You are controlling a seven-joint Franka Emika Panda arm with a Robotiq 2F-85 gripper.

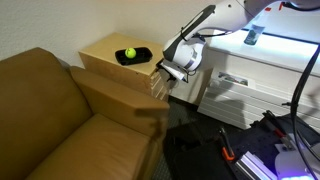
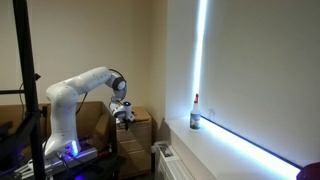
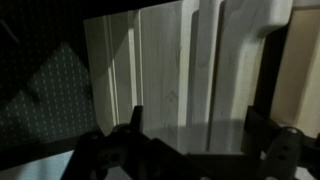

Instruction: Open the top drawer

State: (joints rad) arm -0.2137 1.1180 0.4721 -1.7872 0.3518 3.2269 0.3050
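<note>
A small light-tan wooden cabinet (image 1: 105, 52) stands beside a sofa; it also shows in an exterior view (image 2: 138, 124). Its stacked thin drawer fronts face my gripper, and the top drawer (image 1: 157, 71) sits just under the cabinet top. My gripper (image 1: 172, 72) hovers right at the upper drawer fronts, also seen in an exterior view (image 2: 124, 114). In the dark wrist view my gripper (image 3: 198, 125) has its two fingers spread wide with nothing between them. Pale drawer fronts (image 3: 170, 70) show as upright strips behind it. I cannot tell which strip is the top drawer.
A black dish with a green ball (image 1: 129, 54) lies on the cabinet top. A brown sofa (image 1: 50, 110) stands against the cabinet. A white radiator (image 1: 255, 75) is on its other side. Cables and tools (image 1: 240, 150) lie on the black table under me. A bottle (image 2: 195, 113) stands on a ledge.
</note>
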